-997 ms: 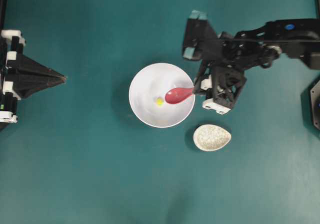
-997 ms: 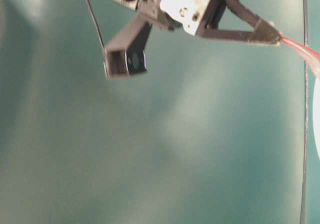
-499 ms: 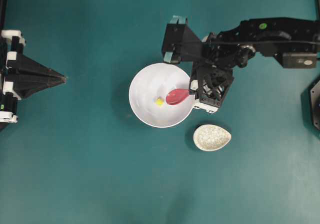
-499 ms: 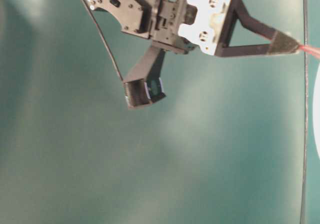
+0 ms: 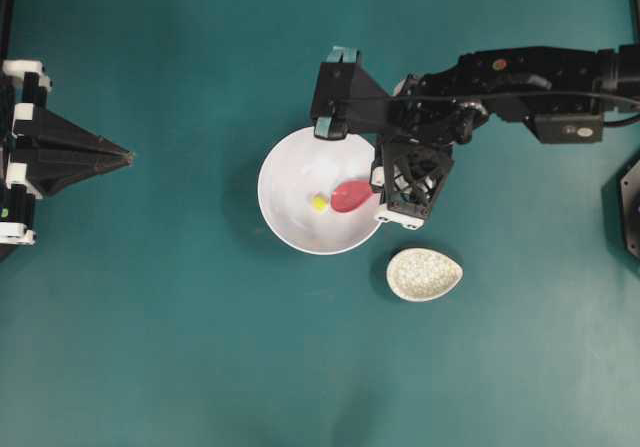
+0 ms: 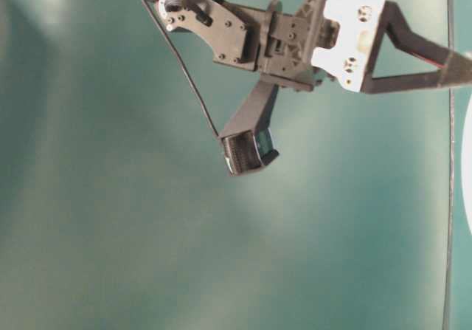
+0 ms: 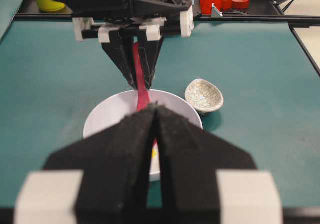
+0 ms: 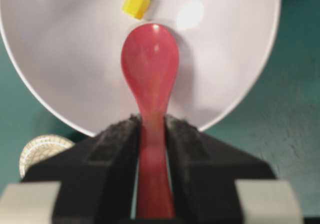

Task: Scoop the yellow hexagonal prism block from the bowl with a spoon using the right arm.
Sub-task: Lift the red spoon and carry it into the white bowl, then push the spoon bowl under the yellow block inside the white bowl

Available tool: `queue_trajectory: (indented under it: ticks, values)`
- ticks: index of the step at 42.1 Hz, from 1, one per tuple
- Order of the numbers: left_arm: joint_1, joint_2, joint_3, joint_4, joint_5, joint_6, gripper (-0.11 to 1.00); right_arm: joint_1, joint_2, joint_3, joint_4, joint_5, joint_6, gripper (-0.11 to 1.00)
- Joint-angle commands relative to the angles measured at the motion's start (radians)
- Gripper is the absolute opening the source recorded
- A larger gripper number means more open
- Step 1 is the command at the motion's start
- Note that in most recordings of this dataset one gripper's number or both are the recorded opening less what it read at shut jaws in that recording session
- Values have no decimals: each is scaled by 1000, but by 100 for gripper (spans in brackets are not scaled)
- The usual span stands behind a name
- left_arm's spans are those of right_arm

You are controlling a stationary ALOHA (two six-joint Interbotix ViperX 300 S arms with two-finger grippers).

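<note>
The right gripper (image 8: 151, 134) is clamped on the handle of the spoon (image 8: 150, 68), whose long axis points straight at the yellow hexagonal prism block (image 8: 136, 4), just beyond its tip and slightly to one side, near the middle of the bowl (image 8: 60, 58). The left gripper (image 7: 156, 115), its jaws pressed together on nothing, sits well away at the table's left edge. No readable writing or brand shows anywhere.

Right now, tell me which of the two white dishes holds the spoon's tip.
The large plain round bowl; the spoon dips into it beside the yellow block. The small speckled egg-shaped dish sits apart.
</note>
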Motion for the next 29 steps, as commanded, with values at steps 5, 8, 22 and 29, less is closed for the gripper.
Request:
queue_trajectory:
  ticks: [5, 8, 22, 29]
  values:
    - [0, 9, -11, 3, -3, 2, 0, 12, -2, -17, 0, -34, -3, 23]
    - [0, 9, -11, 3, -3, 2, 0, 17, 6, -17, 0, -52, -3, 23]
    - [0, 9, -11, 5, -3, 2, 0, 34, 23, -17, 0, -137, -5, 23]
    - [0, 8, -9, 5, -2, 2, 0, 34, 29, -14, 0, -183, -9, 23]
